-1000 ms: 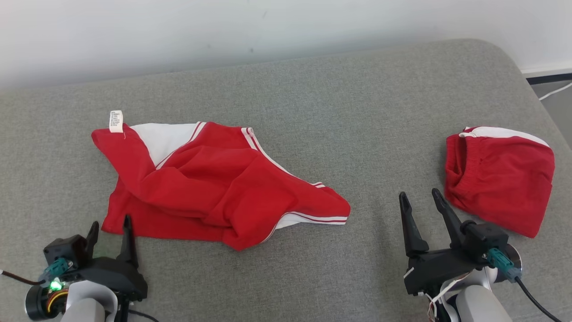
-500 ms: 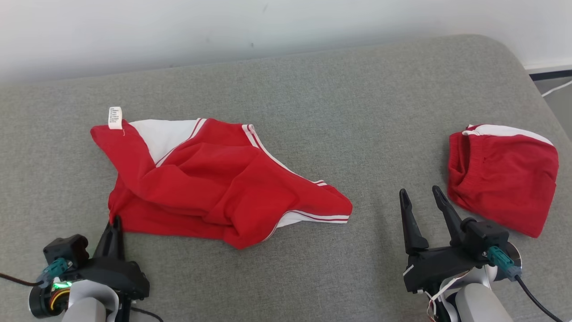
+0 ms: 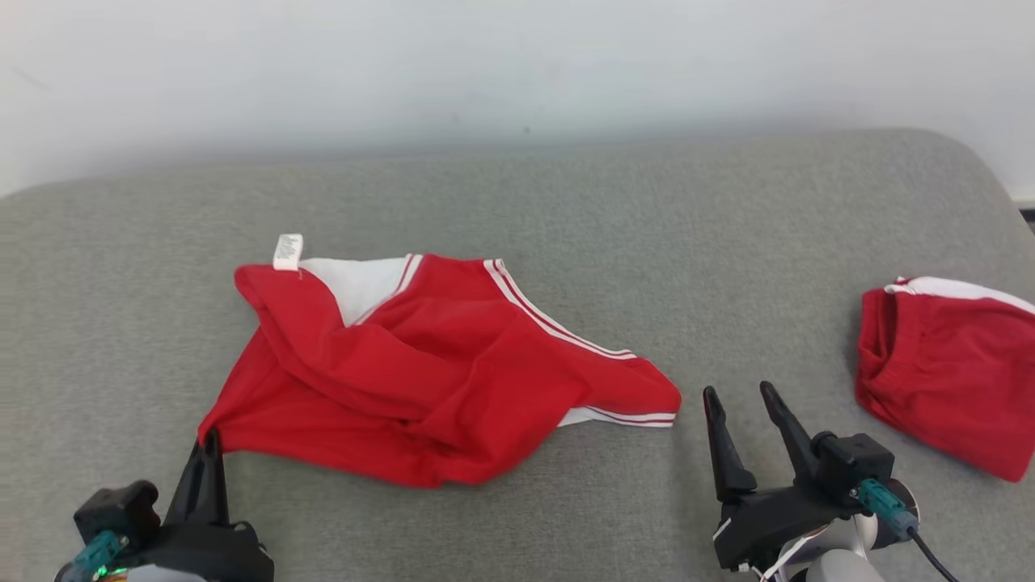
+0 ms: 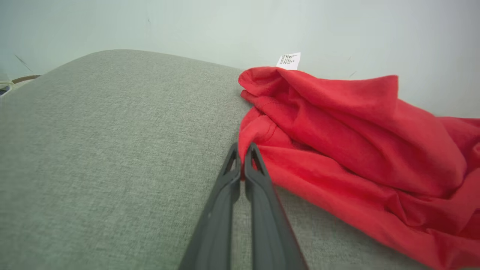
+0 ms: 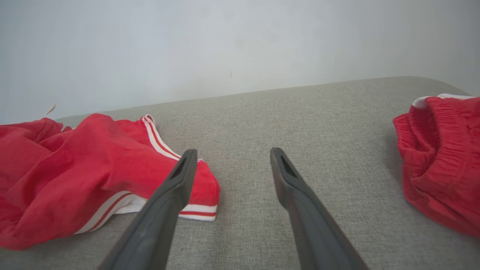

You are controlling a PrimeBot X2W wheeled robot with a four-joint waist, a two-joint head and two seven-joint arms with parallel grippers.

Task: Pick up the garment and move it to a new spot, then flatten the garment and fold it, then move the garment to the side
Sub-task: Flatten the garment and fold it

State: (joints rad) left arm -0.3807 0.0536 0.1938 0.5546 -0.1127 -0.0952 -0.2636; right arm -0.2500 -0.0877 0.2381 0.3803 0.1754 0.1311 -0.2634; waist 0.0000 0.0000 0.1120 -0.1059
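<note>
A crumpled red garment (image 3: 437, 380) with white striped trim and a white label lies on the grey cushion (image 3: 566, 202), left of centre. My left gripper (image 3: 212, 436) is shut on its near left corner, and the cloth draws to a point at the fingertips. In the left wrist view the closed left gripper (image 4: 243, 148) pinches the edge of the red garment (image 4: 356, 150). My right gripper (image 3: 739, 390) stands open just right of the garment's striped hem, holding nothing. In the right wrist view the right gripper (image 5: 233, 153) is apart from the garment (image 5: 75, 168) at its left.
A second red garment (image 3: 954, 372) with a white band and elastic waist lies bunched at the far right, also seen as the second garment (image 5: 438, 150) in the right wrist view. A pale wall (image 3: 517, 65) rises behind the cushion. The cushion's rounded corner is at the upper right.
My left gripper closed on the garment's near left corner, and the cloth there has drawn toward it. The head camera has shifted. The right gripper stays open.
</note>
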